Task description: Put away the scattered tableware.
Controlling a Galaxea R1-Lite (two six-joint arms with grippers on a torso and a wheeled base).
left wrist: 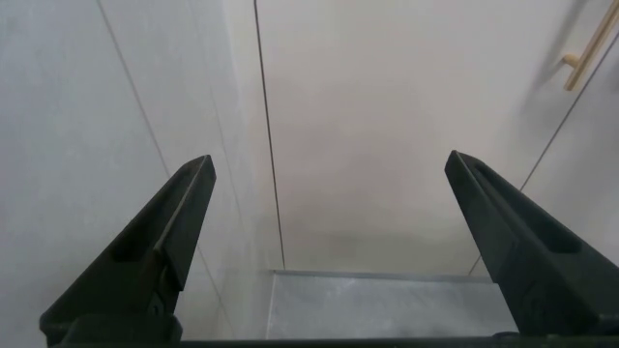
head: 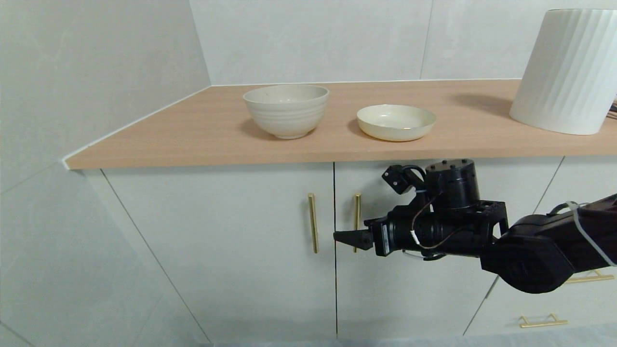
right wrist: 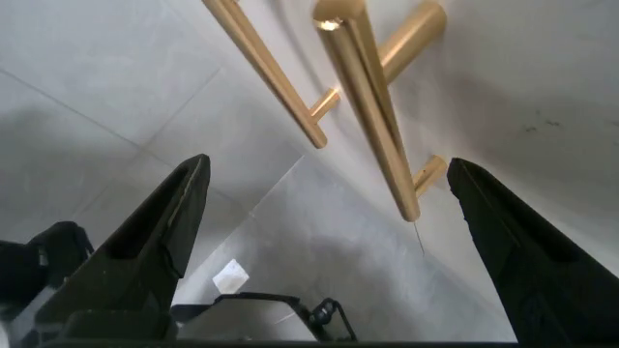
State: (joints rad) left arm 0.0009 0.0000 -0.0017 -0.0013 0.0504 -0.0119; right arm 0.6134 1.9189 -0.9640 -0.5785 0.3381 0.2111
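Door stage: right gripper (head: 344, 237) open at the cabinet handle (head: 356, 219).
You have the upright handle lined up between its spread jaws; right arm is nearer.

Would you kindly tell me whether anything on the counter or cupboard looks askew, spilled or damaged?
Nothing stands out. The deep cream ribbed bowl and the shallow cream dish sit upright and apart on the wooden countertop, with no spill or chips visible. The white cabinet doors are shut, their brass handles straight.
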